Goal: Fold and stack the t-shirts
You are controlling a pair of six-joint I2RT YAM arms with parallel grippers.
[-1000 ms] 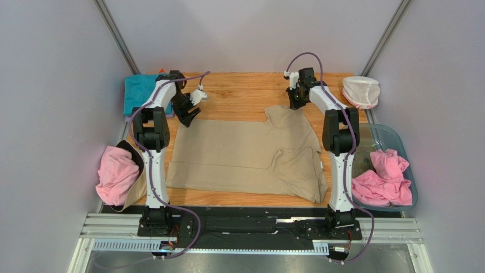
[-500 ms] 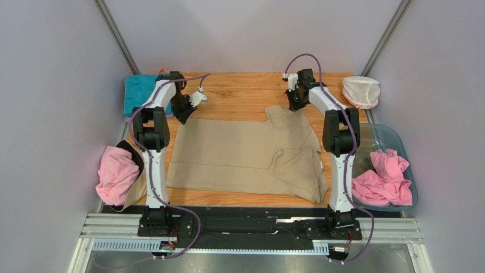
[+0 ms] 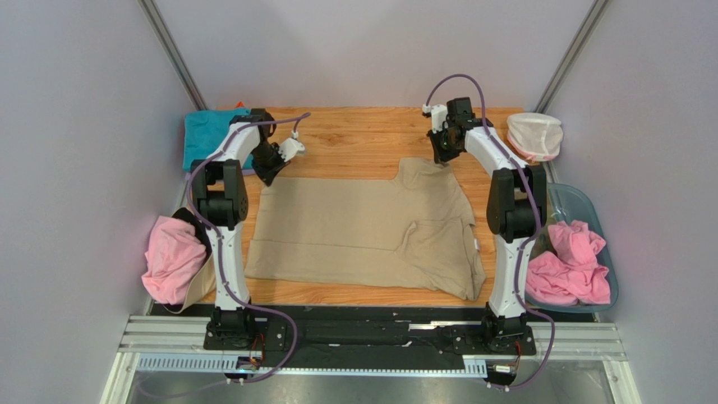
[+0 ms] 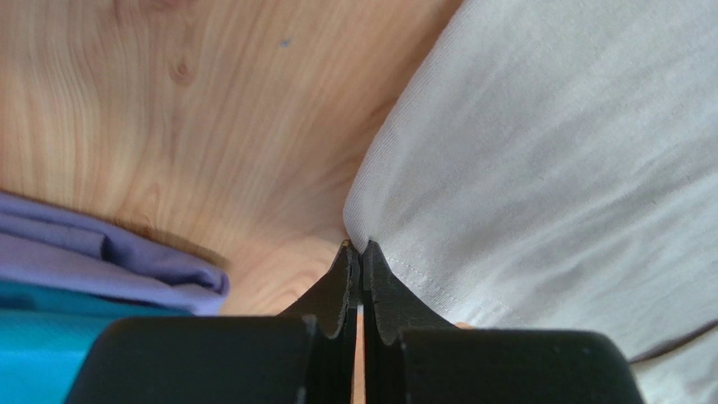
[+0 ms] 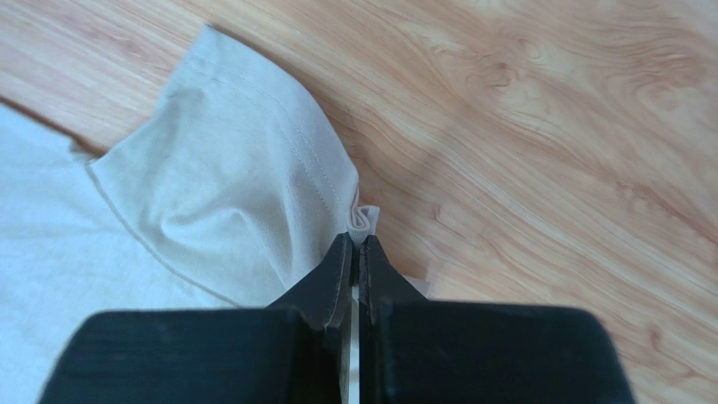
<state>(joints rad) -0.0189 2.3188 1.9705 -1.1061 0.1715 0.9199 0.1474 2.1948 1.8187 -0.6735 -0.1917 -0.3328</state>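
Apparently the task is standing somewhere in its early-middle part. At the far left corner of the surface [image 3: 354,139], a teal t-shirt [image 3: 205,135] and a lilac t-shirt [image 4: 101,252] are lying together in a flat pile, so these two are looking finished. The tan t-shirt [image 3: 362,227] is lying spread flat in the middle of the surface, and one sleeve seems to be turned in on its right side. By this judgement its folding is only beginning. A pink t-shirt [image 3: 171,257] is lying crumpled beside the left edge of the surface. Other pink t-shirts [image 3: 569,269] are lying bunched in the tub [image 3: 581,202] at the right, so all of these are waiting for folding and stacking.

The left pincer [image 4: 361,247] is clenched completely, with its tips meeting. It is pinching the far left corner of the tan t-shirt at the hem, low against the wood. The right pincer [image 5: 355,238] is clenched as well, and it is gripping a small tuck of cloth at the far right corner of the same shirt. Both are holding the far edge, which is suggesting a fold toward the near side as the next move.
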